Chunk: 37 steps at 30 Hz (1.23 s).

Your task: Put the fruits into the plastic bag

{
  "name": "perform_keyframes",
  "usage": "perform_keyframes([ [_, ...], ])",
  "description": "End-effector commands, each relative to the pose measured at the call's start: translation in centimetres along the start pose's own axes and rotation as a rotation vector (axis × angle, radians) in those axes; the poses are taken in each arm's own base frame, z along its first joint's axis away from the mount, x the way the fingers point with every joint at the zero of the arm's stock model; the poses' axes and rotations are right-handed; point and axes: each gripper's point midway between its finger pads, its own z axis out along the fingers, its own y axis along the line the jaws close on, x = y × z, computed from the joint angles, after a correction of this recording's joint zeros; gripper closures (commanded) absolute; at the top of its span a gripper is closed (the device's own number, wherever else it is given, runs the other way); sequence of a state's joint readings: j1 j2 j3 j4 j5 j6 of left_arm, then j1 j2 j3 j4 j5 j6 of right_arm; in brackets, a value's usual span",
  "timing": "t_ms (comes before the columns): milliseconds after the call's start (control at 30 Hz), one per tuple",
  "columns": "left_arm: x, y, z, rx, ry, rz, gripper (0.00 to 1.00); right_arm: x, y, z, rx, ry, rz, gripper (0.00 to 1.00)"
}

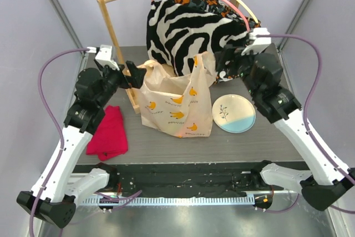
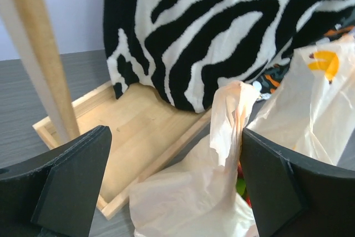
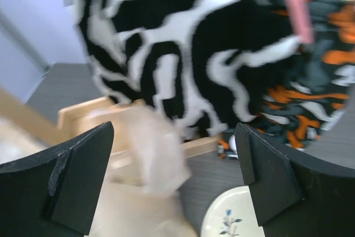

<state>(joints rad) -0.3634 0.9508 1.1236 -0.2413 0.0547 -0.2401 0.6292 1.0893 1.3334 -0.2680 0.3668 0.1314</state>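
Nearest the arm bases a red folded cloth lies at the left and a round white-and-light-blue plate sits bare at the right, and between them stands the translucent cream plastic carrier bag printed with small bananas, slumped but upright. The fruits show only as a speck of red and green inside the bag's mouth, so they seem to be inside, but which ones, and whether all, cannot be told. The left gripper has its jaws wide apart and grips nothing, with one twisted bag handle rising right beside a finger. The right gripper also gapes empty, and its view is too blurred to place the other handle. With neither handle held, the thin bag could sag or tip and spill its load, and a finger brushing that handle could drag it over. Beyond, the wooden clothes rack and the hanging zebra-striped garment crowd both arms, and the garment could snag the right one
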Motion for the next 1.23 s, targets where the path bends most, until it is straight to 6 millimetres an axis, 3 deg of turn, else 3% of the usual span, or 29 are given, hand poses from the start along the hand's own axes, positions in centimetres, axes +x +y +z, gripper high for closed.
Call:
perform_keyframes([
  [0,-5.2,-0.4,-0.7,0.08,-0.147,-0.085,0.0,0.1,-4.1,1.6,0.029,0.023,0.141,0.0],
  [67,-6.6,0.4,-1.1,0.085,-0.19,-0.132,0.0,0.9,-5.5,1.6,0.067,0.04,0.147,0.0],
  [133,-7.4,-0.5,-1.5,0.171,-0.209,-0.141,0.0,1.7,-7.3,1.4,0.115,0.049,0.159,0.0],
  [233,-7.6,-2.5,-2.5,0.295,-0.196,-0.129,0.0,2.3,-9.0,0.7,0.171,0.045,0.165,0.0],
  [300,-7.5,-1.8,-2.7,0.255,-0.196,-0.107,0.0,3.0,-10.3,0.2,0.223,0.051,0.162,0.0],
  [400,-6.5,4.4,-2.6,-0.066,-0.174,-0.125,0.0,3.5,-12.1,-1.0,0.3,0.043,0.155,0.0],
  [433,-5.2,6.2,-2.8,-0.16,-0.137,-0.144,0.0,3.4,-12.4,-1.5,0.317,0.035,0.15,0.0],
  [467,-5.2,9.1,-3.6,-0.311,-0.162,-0.153,0.0,3.5,-12.8,-1.8,0.333,0.03,0.146,0.0],
  [567,-3.5,12.3,-5.1,-0.491,-0.166,-0.163,0.0,3.7,-13.4,-2.8,0.363,0.019,0.132,0.0],
  [633,-2.5,12.9,-5.6,-0.521,-0.173,-0.153,0.0,4.0,-13.8,-3.2,0.381,0.019,0.115,0.0],
  [833,-2.2,13.9,-7.6,-0.605,-0.204,-0.143,0.0,3.9,-14.0,-4.2,0.38,-0.011,0.096,0.0],
  [1200,-1.1,13.9,-7.2,-0.601,-0.149,-0.153,0.0,4.4,-14.0,-4.9,0.377,-0.044,0.118,0.0],
])
